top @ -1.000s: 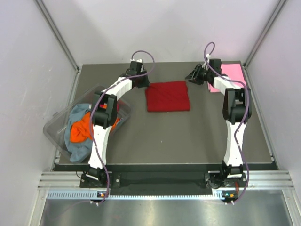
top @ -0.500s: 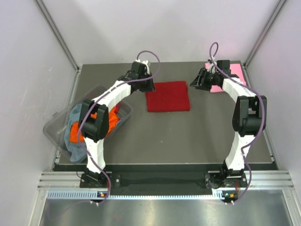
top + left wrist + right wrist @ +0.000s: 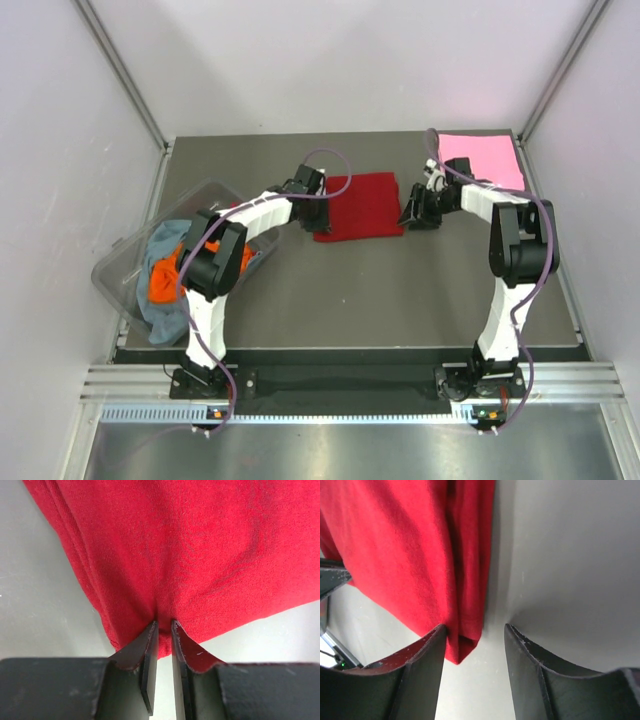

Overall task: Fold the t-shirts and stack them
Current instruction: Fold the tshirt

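Observation:
The dark red t-shirt (image 3: 362, 203) lies folded into a rectangle at the middle back of the table. My left gripper (image 3: 313, 203) is at its left edge. In the left wrist view the gripper (image 3: 164, 624) is shut on a pinch of the red cloth (image 3: 190, 555). My right gripper (image 3: 413, 211) is at the shirt's right edge. In the right wrist view it (image 3: 475, 627) is open, with a corner of the folded red shirt (image 3: 395, 555) between its jaws, against the left one. The light pink t-shirt (image 3: 484, 159) lies folded flat at the back right corner.
A clear plastic tub (image 3: 112, 262) stands tilted at the table's left edge. It holds a crumpled orange shirt (image 3: 165, 281) and a grey-blue shirt (image 3: 167, 318). White walls and metal frame posts enclose the dark table (image 3: 400, 290).
Both arms came forward and down from the back of the table. The left gripper closed on the red shirt's left edge. The right gripper moved forward along the red shirt's right edge.

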